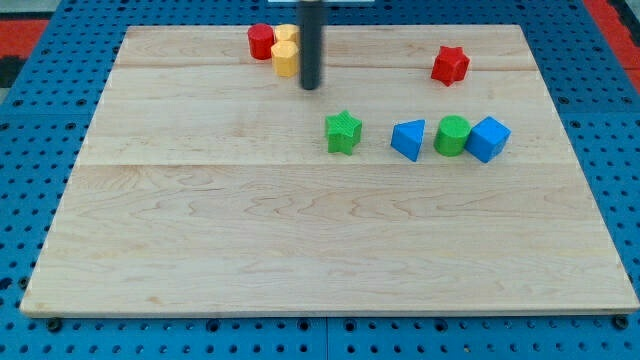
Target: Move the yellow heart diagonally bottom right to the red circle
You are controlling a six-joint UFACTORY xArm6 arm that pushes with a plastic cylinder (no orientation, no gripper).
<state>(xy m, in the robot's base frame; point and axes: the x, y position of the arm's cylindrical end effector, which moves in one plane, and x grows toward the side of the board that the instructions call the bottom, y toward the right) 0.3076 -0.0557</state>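
Observation:
The red circle (261, 41) sits near the top edge of the wooden board (300, 230), left of centre. Two yellow blocks lie just right of it: one (286, 34) close to the top edge, and one (286, 58) below it. Which of them is the heart I cannot make out. The dark rod comes down from the top of the view, and my tip (311, 86) rests on the board just right of and slightly below the lower yellow block, touching or nearly touching it.
A red star (450, 65) lies at the upper right. A row sits right of centre: green star (343, 132), blue triangle-like block (408, 139), green cylinder (452, 135), blue cube-like block (488, 138). Blue pegboard surrounds the board.

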